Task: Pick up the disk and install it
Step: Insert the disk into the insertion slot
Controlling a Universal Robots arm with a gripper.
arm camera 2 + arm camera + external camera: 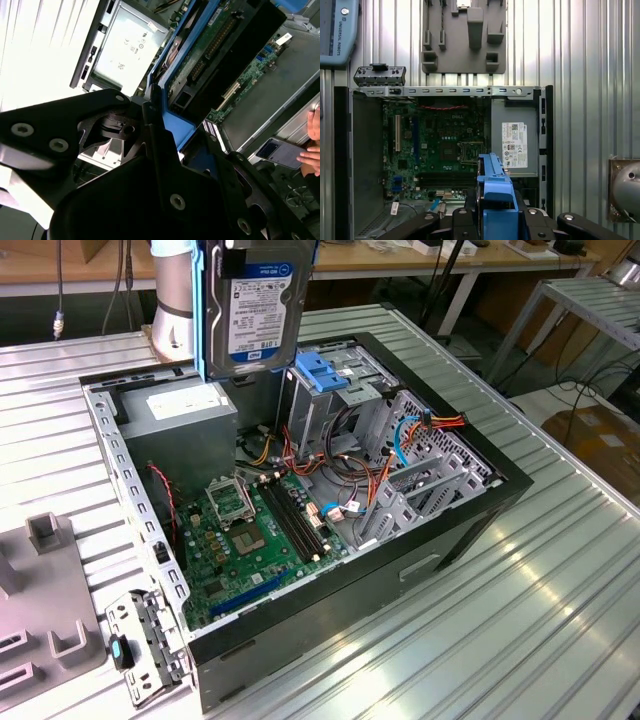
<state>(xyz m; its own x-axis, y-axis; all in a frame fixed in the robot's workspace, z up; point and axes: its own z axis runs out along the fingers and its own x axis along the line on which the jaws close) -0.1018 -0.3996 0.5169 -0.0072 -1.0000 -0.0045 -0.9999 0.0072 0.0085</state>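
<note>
The disk (257, 312) hangs upright above the back of the open computer case (470, 530), over the edge of the grey power-supply box (180, 420). Its white, blue-edged label faces the exterior camera, and blue rails run down both sides. My gripper (495, 215) is shut on the disk from above. In the first wrist view the disk's blue rail (495, 182) stands edge-on between the black fingers (462, 220). The second wrist view catches the disk's green circuit-board underside (200, 65). The tall metal cage with a blue cap (322, 375) stands just to the exterior view's right of the disk.
The motherboard (250, 530) and bundles of orange and blue cables (400, 440) fill the case floor. A grey fixture plate (40, 610) and a loose metal bracket (140, 640) lie at the exterior view's left. A hand holding a phone (312, 145) appears in the second wrist view.
</note>
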